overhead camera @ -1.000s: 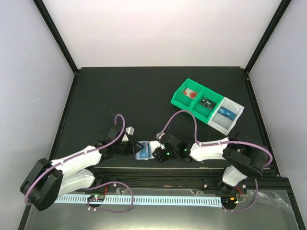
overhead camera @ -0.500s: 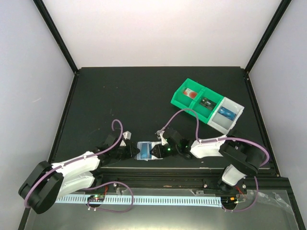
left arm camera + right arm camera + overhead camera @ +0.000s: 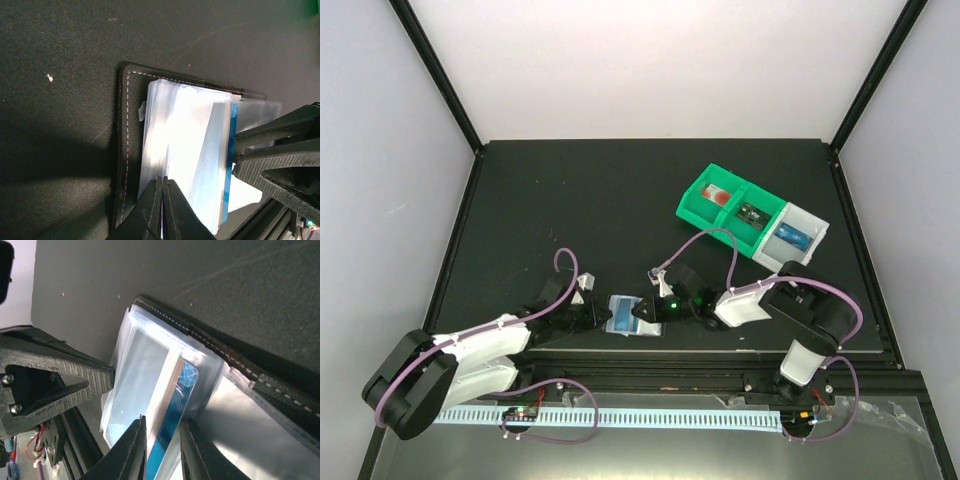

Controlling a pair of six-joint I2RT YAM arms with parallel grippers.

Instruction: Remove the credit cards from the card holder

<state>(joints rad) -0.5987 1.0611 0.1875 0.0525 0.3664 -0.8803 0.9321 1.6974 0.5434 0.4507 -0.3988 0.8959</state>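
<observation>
The card holder [image 3: 625,315] lies open near the table's front edge, between my two grippers. My left gripper [image 3: 592,312] is shut on one clear sleeve of the holder [image 3: 185,135], its jaws pressed together at the sleeve's near edge [image 3: 162,182]. A bright-blue credit card [image 3: 176,410] sits in a sleeve pocket of the holder [image 3: 145,365]; its edge also shows in the left wrist view [image 3: 231,150]. My right gripper [image 3: 650,310] is open, its jaws straddling the near end of that card [image 3: 162,432] without pinching it.
A green-and-grey compartment tray [image 3: 696,212] stands at the back right. It holds a red-and-white item [image 3: 718,195], a dark green item [image 3: 750,212] and a blue card [image 3: 790,237]. The table's front rail runs just in front of the holder.
The left gripper has barely moved sideways and the right gripper has edged left, closing in on the holder. The right arm's elbow has swung inward. The holder now lies flatter.
</observation>
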